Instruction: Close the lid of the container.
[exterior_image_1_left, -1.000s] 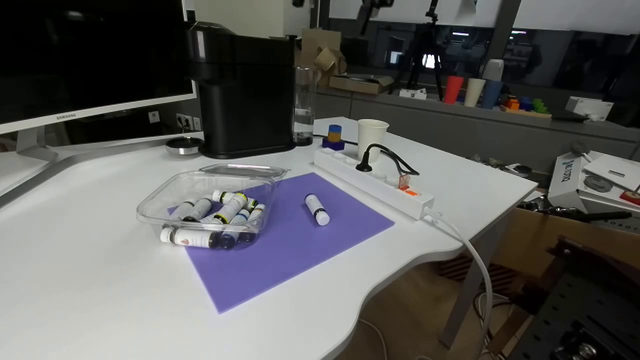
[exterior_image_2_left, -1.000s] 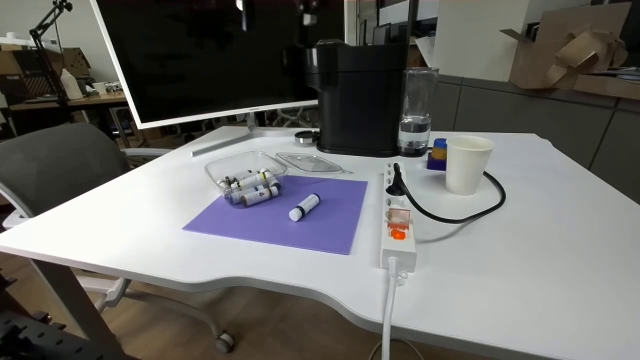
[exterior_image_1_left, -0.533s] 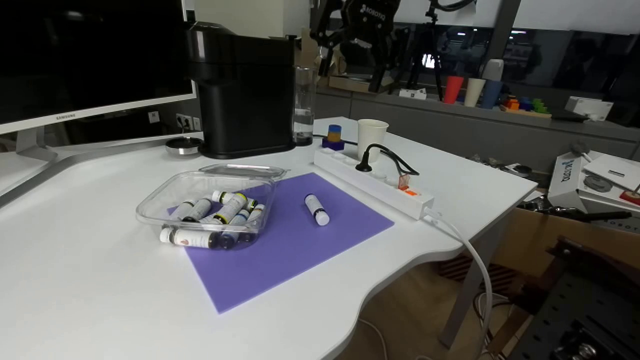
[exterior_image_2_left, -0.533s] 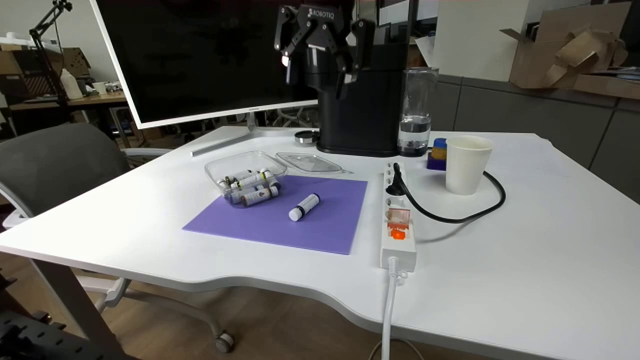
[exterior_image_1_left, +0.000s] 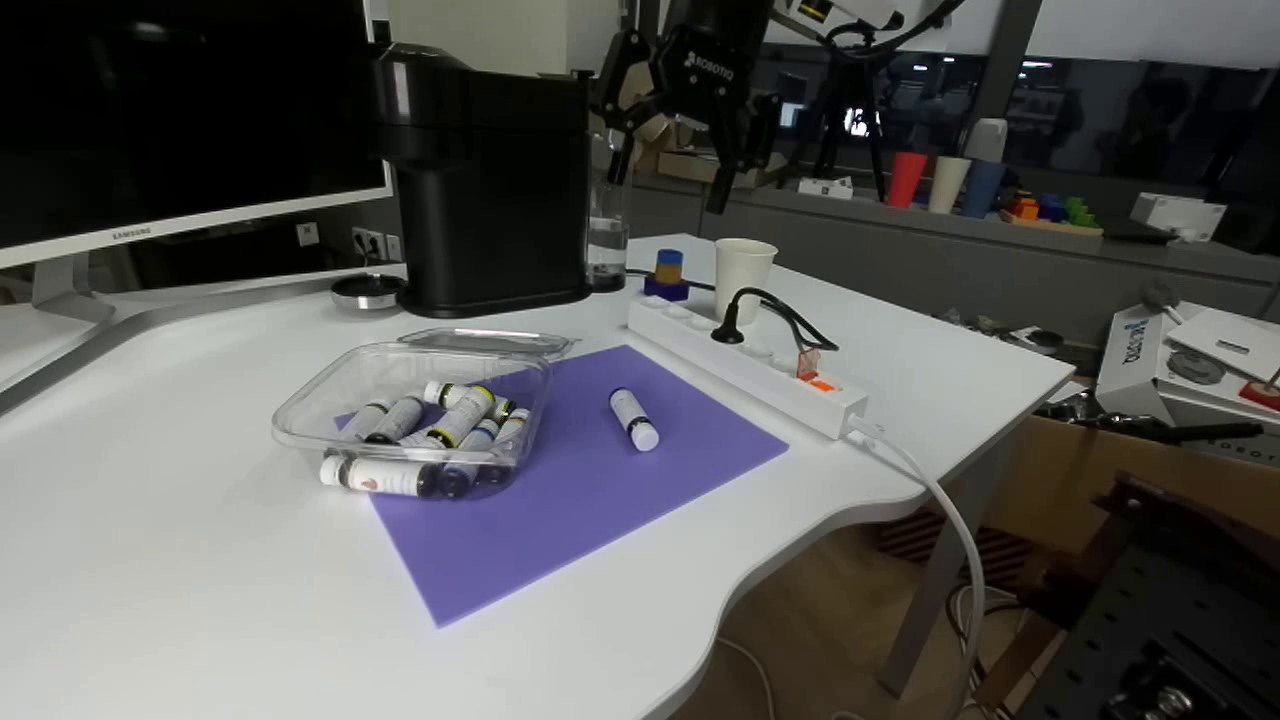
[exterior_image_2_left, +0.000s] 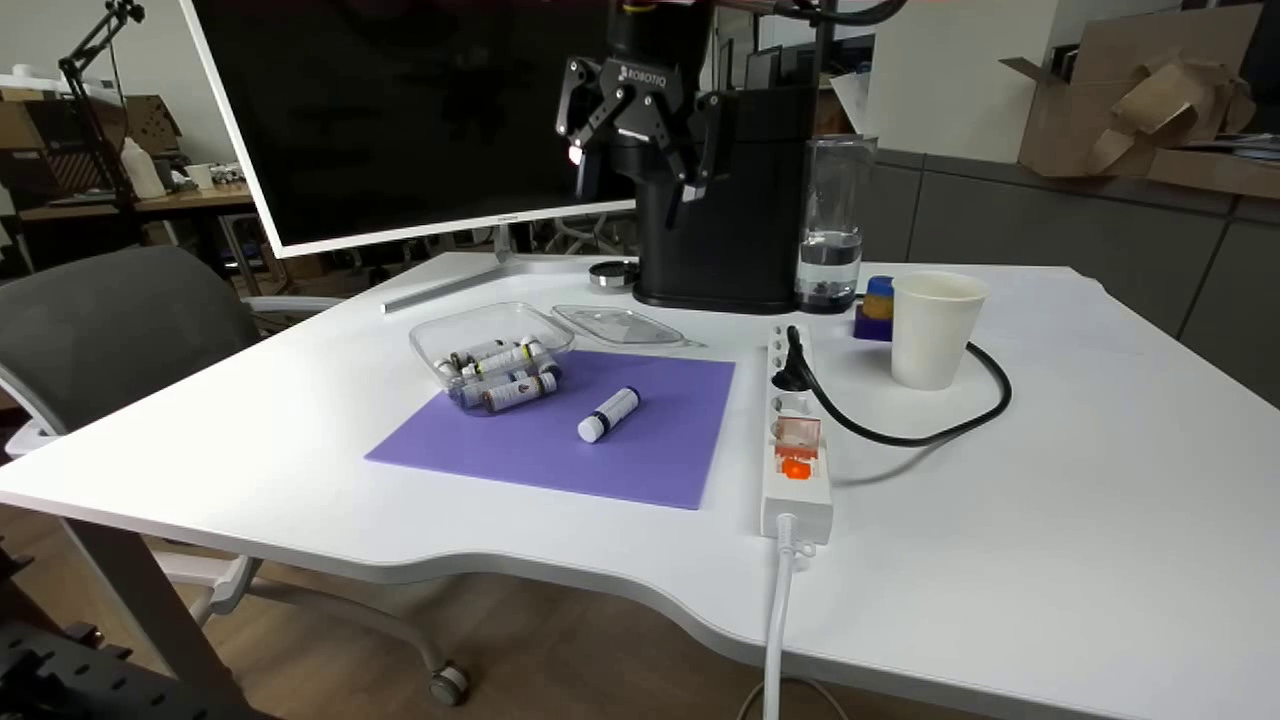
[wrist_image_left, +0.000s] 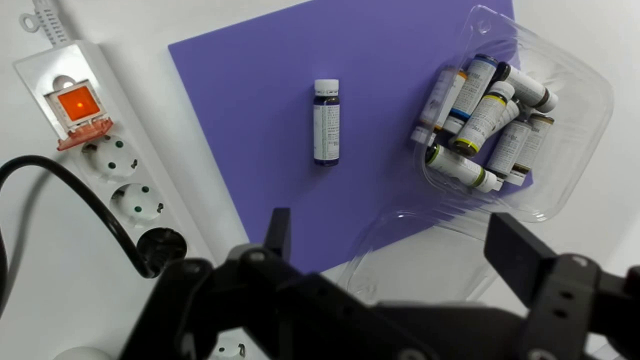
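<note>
The container (exterior_image_1_left: 325, 400) is a shallow clear plastic box on the table, partly over the purple mat. It holds several small white-labelled bottles and also shows in an exterior view (exterior_image_2_left: 455, 332) and the wrist view (wrist_image_left: 575, 125). The clear lid (exterior_image_1_left: 490, 343) is open, folded out beside the box along one edge; it shows in an exterior view (exterior_image_2_left: 620, 325) too. In the wrist view the lid (wrist_image_left: 415, 255) is partly hidden behind my gripper (wrist_image_left: 390, 222). The gripper is open and empty, in the air well above the table, in both exterior views (exterior_image_1_left: 668, 180) (exterior_image_2_left: 634, 195).
A single bottle (exterior_image_1_left: 634, 418) lies on the purple mat (exterior_image_1_left: 600, 500). A white power strip (exterior_image_1_left: 745, 360) with a black plug and cable lies beside the mat. A black appliance (exterior_image_2_left: 720, 220), a glass cylinder (exterior_image_2_left: 830, 250), a paper cup (exterior_image_2_left: 935, 330) and a monitor stand around.
The arm has come down into view from the top over the last second, the gripper open. In the last half second it has lowered slightly. The container and lid have not moved.
</note>
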